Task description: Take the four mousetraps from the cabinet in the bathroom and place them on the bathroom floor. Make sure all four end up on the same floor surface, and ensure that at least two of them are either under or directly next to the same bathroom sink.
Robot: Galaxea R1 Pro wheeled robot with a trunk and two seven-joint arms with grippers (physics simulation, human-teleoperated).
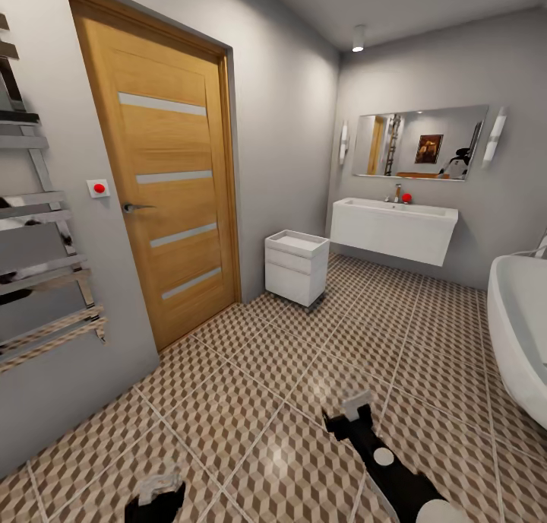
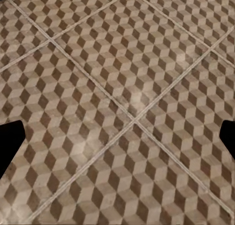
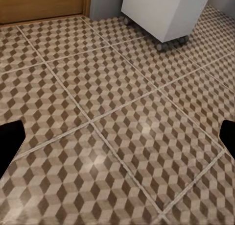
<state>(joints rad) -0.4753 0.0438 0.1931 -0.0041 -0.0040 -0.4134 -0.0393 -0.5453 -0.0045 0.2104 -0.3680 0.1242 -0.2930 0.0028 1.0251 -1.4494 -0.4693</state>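
The bathroom floor (image 1: 289,401) of brown, beige and grey cube-pattern tiles spreads ahead of me. The white wall-hung bathroom sink (image 1: 395,230) with a chrome tap hangs on the far wall under a mirror. Low over the tiles at the near edge, my left gripper (image 1: 161,483) is open and holds nothing; the left wrist view has its dark fingertips (image 2: 10,144) wide apart over bare tile (image 2: 122,87). My right gripper (image 1: 355,410) hovers open and empty further right, its fingertips (image 3: 10,139) spread over the floor (image 3: 122,117). The mousetraps are out of view.
A small white drawer unit (image 1: 296,266) on castors (image 3: 169,9) stands against the left wall, left of the sink. A wooden door (image 1: 163,173) and a chrome towel rail (image 1: 38,226) line the left wall. A white bathtub (image 1: 516,340) bulges in at the right.
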